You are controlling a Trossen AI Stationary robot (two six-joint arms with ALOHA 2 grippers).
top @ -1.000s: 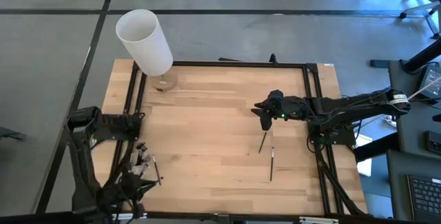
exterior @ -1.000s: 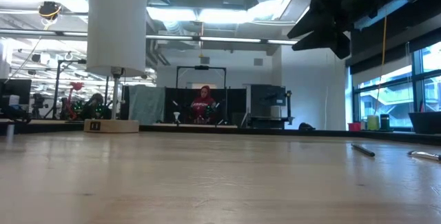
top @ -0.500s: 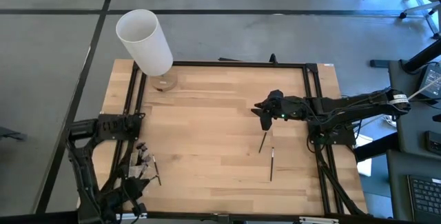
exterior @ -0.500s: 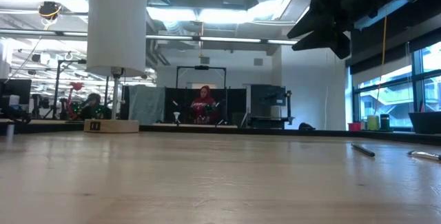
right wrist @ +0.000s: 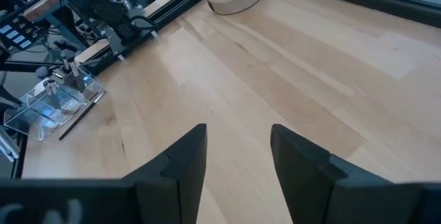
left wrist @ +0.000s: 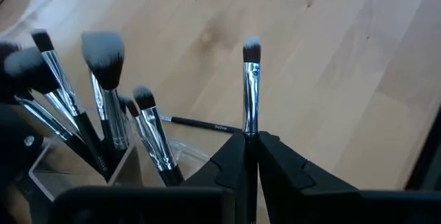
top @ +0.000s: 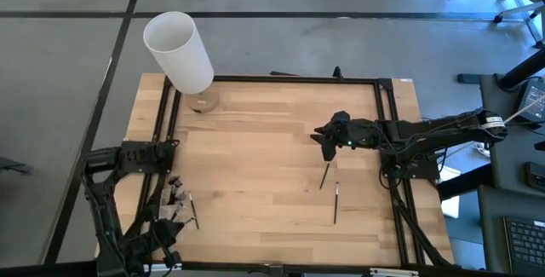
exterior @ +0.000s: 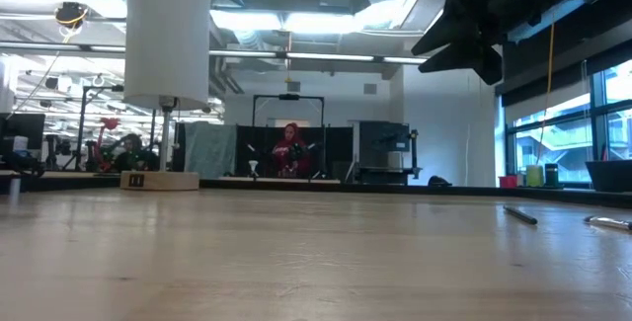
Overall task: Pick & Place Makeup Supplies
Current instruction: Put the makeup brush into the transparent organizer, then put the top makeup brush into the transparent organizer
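My left gripper (left wrist: 251,141) pinched a brush (left wrist: 251,86) only by its upper handle, so it could tilt and miss the clear holder (left wrist: 62,172); right gripper (right wrist: 238,148) hung spread.

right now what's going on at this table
The left pincer is shut on a makeup brush, holding it bristles-up next to a clear organizer at the table's near-left corner, where several other brushes already stand. One more brush lies flat on the wood beside the organizer. The right pincer hangs open above the table's right half, near two loose brushes not yet collected. A tall white cylinder stands at the far-left corner.
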